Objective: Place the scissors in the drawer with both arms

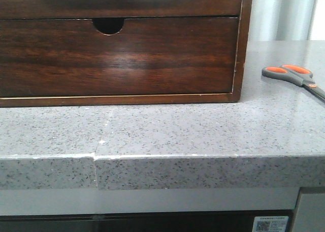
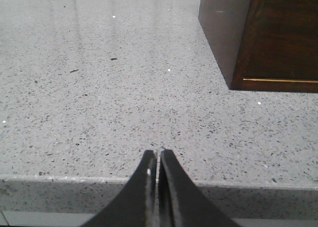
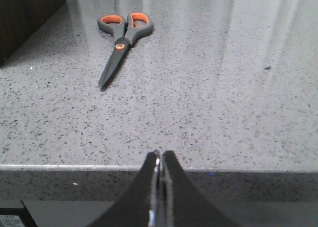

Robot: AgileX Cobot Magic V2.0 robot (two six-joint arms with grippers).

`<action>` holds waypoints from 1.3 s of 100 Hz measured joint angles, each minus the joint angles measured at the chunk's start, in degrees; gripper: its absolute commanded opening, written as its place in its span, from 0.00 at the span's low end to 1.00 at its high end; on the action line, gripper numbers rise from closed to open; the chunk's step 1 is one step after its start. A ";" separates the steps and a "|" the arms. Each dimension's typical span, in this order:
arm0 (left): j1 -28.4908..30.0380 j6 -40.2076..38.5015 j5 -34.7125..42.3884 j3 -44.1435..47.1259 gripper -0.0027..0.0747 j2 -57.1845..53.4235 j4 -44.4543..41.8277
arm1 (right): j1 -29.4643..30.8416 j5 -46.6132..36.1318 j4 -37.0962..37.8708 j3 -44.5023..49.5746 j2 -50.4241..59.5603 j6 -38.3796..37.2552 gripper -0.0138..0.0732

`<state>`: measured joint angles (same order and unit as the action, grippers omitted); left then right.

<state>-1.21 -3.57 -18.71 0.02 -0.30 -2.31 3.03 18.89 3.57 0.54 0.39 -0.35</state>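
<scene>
The scissors [image 1: 294, 75] lie flat on the grey speckled counter, to the right of the wooden cabinet; their tips run out of the front view. In the right wrist view the scissors [image 3: 121, 40] lie closed, orange-lined loops away from my right gripper [image 3: 160, 153], blades pointing back toward it. That gripper hangs shut and empty over the counter's front edge, well short of the scissors. The drawer [image 1: 213, 3] is the upper dark brown front, closed, with its pale long cut-out at the frame's top. My left gripper [image 2: 158, 151] is shut and empty at the counter's front edge.
Below the drawer sits a second dark drawer front [image 1: 117, 59] with a small half-round notch [image 1: 108, 25]. The cabinet's left corner [image 2: 278, 38] stands beyond and to the side of my left gripper. A seam [image 1: 96, 158] breaks the counter's front edge.
</scene>
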 measured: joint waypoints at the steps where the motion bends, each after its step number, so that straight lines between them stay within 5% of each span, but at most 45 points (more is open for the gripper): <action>1: 0.00 0.00 0.00 0.00 0.01 0.00 0.00 | 0.00 0.00 0.00 0.00 0.00 0.00 0.11; 130: 0.00 0.00 0.00 0.00 0.01 0.00 -1.81 | 0.00 0.00 0.00 0.00 0.00 0.00 0.11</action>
<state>-1.21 -3.57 -18.71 0.02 -0.30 -4.12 3.03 18.89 3.57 0.54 0.39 -0.35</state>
